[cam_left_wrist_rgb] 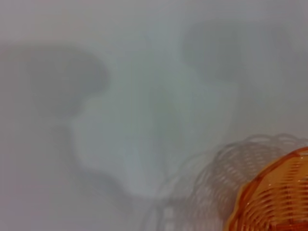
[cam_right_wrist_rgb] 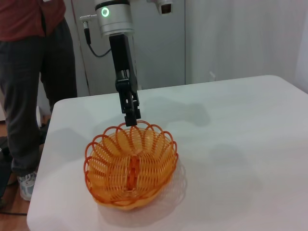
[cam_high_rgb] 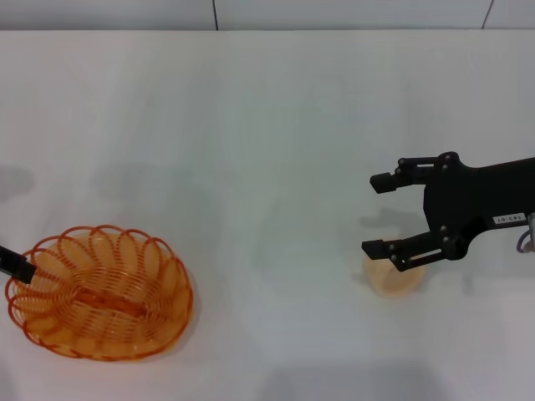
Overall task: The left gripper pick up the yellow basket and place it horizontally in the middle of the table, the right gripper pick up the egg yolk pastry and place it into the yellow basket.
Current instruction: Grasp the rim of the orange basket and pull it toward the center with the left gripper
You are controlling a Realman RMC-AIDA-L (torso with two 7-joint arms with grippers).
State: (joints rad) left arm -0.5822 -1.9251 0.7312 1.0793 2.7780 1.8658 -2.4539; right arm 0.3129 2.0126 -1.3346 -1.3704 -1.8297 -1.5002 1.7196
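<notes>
The yellow basket [cam_high_rgb: 100,294] is at the near left of the white table [cam_high_rgb: 267,125]; whether it rests on the table or is slightly lifted I cannot tell. My left gripper [cam_high_rgb: 18,267] is open at its left rim; the right wrist view shows the fingers [cam_right_wrist_rgb: 131,115] at the rim of the basket [cam_right_wrist_rgb: 130,166]. The left wrist view shows only a corner of the basket [cam_left_wrist_rgb: 274,197]. My right gripper [cam_high_rgb: 380,214] is open at the right. The egg yolk pastry [cam_high_rgb: 391,282] lies on the table just under its near finger, which partly hides it.
A person [cam_right_wrist_rgb: 33,72] stands beside the table's left end, seen in the right wrist view. The table's edge [cam_right_wrist_rgb: 48,144] runs close behind the basket there. The far edge of the table [cam_high_rgb: 267,31] meets a wall.
</notes>
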